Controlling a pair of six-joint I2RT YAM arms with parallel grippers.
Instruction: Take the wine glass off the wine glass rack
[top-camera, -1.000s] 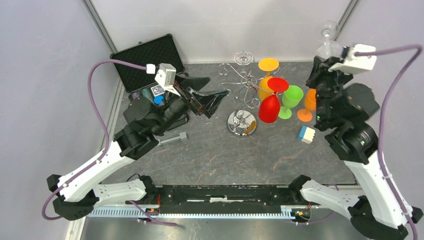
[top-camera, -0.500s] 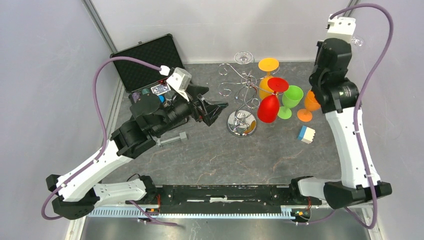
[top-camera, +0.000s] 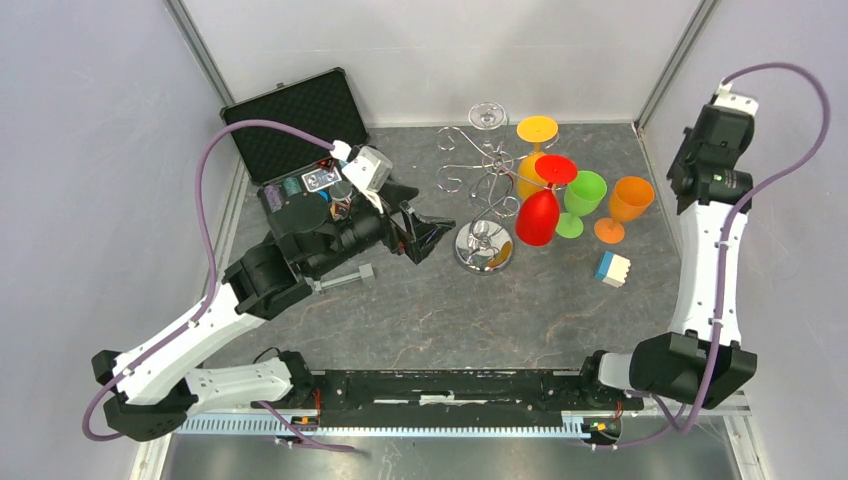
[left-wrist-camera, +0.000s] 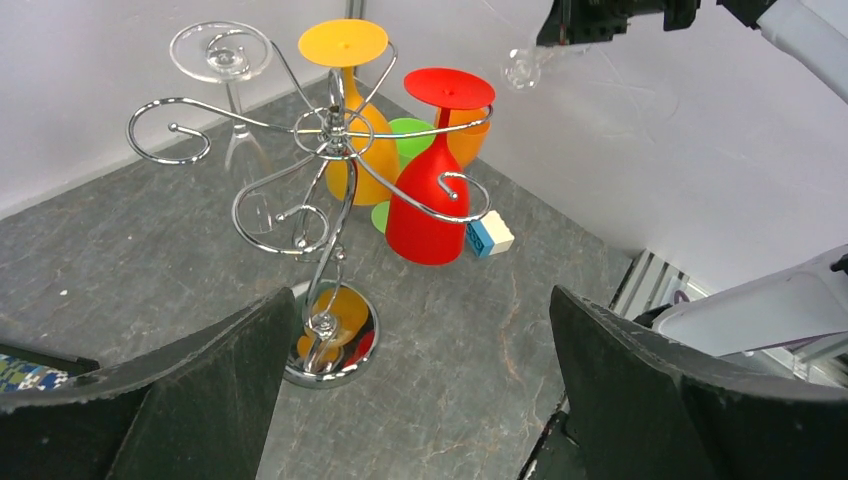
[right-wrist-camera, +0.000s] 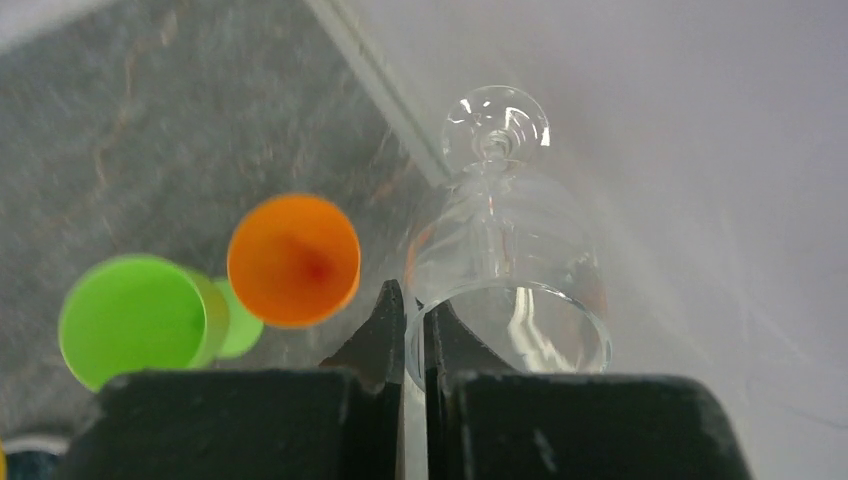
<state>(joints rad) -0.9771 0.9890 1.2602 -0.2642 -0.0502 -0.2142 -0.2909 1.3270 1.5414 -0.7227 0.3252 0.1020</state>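
Note:
My right gripper (right-wrist-camera: 414, 310) is shut on the rim of a clear wine glass (right-wrist-camera: 510, 260), held in the air by the right wall with its foot pointing away. The left wrist view shows that glass's foot (left-wrist-camera: 520, 68) below the right gripper. The chrome wine glass rack (top-camera: 484, 190) stands mid-table on its round mirror base (left-wrist-camera: 330, 340). Another clear glass (left-wrist-camera: 222, 55), a yellow-orange one (left-wrist-camera: 345, 45) and a red one (left-wrist-camera: 430, 205) hang from its hooks. Left of the rack's base, my left gripper (top-camera: 430, 225) is open and holds nothing.
A green glass (top-camera: 582, 200) and an orange glass (top-camera: 625, 205) stand upright right of the rack. A blue-and-white block (top-camera: 611, 268) lies in front of them. An open black case (top-camera: 290, 120) sits at the back left, a metal tool (top-camera: 345, 278) near the left arm.
My right arm has swung down and out to the right wall with the clear glass, uncovering the orange glass. The left gripper has edged closer to the rack's base, still open.

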